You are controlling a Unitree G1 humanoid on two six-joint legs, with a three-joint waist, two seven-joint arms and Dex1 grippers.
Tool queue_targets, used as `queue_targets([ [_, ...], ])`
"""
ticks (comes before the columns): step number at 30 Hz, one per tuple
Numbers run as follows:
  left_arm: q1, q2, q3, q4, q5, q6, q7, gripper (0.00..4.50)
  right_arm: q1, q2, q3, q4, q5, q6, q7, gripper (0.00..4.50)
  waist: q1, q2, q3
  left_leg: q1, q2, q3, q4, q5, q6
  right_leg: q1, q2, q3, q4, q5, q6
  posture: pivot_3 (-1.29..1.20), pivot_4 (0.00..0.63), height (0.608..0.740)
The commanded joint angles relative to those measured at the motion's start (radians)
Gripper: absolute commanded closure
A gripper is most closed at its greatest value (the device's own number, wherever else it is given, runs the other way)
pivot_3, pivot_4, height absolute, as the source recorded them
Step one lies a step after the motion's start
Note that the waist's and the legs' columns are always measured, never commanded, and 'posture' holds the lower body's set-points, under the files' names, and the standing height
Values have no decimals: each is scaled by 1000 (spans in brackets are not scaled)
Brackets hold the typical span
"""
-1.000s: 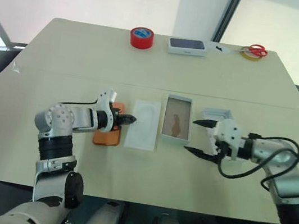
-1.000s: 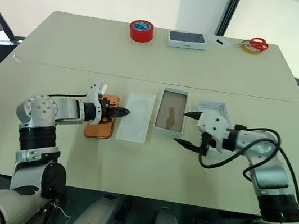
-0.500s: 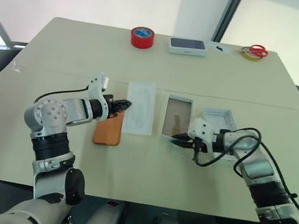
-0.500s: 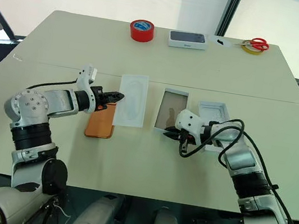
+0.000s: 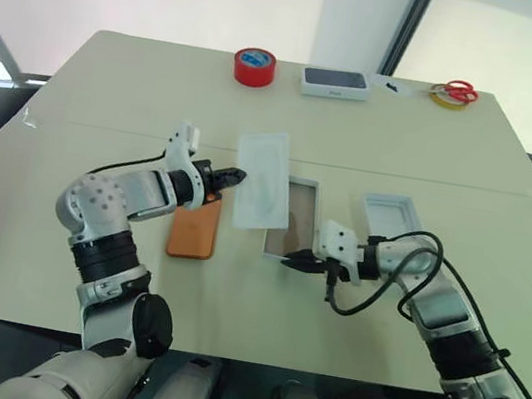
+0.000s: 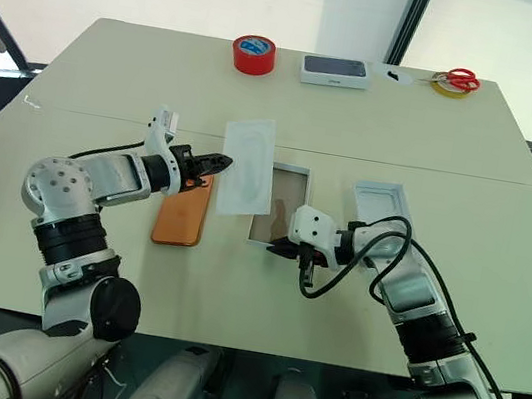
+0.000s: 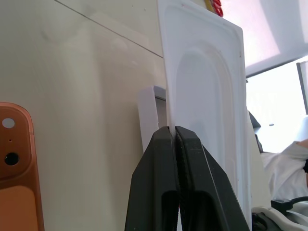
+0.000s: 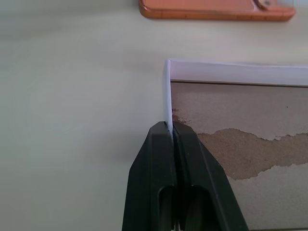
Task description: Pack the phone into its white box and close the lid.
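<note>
The orange phone lies back up on the table, its camera corner beside my left gripper. That left gripper is shut on the edge of the flat white insert and holds it tilted above the table, partly over the white box's left side. The white box lies open with its tan floor showing. My right gripper is shut on its near wall. To the right of the box, the lid rests open side up.
At the table's far edge stand a red tape roll, a white box picturing a dark phone and red-handled scissors on a yellow ring. A seam crosses the tabletop.
My right gripper went from open to shut on the box's near wall and pulled the box left. My left gripper lifted the insert off the table and now holds it partly over the box.
</note>
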Motion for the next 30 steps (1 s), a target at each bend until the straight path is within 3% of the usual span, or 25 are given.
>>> queue_targets([
  [1,18,-12,-45,-26,-8,-20,-5,4500,7,11,-18,-64,25,28,-22,3886,0,0,0,0,0,0,0,0,0,0,0,0,0,0,0,0,150,736],
  [2,27,-13,-60,-24,-7,-26,-9,4500,9,11,-27,-73,26,32,-34,3565,0,0,0,0,0,0,0,0,0,0,0,0,0,0,0,0,150,736],
  [6,53,-34,-102,-23,-9,-47,-13,4500,34,-44,-90,-120,32,26,-56,1584,3,0,0,0,0,0,0,0,0,0,0,0,0,0,0,0,150,736],
  [14,53,-62,-164,27,6,-116,-19,4500,148,-227,-279,-165,118,38,-29,1584,2,-1,0,-1,-1,0,0,0,0,0,-1,0,-1,0,0,0,150,736],
  [24,53,-34,-313,157,62,-252,-67,4500,145,-235,-322,-116,111,-2,-92,1584,1,-1,1,-1,0,0,0,0,0,0,-1,0,-1,0,0,0,150,736],
  [30,51,-36,-336,183,68,-267,-70,4500,153,-240,-325,-111,106,-13,-110,1584,2,-1,1,-1,0,0,0,0,1,0,-1,0,-1,0,0,0,150,736],
])
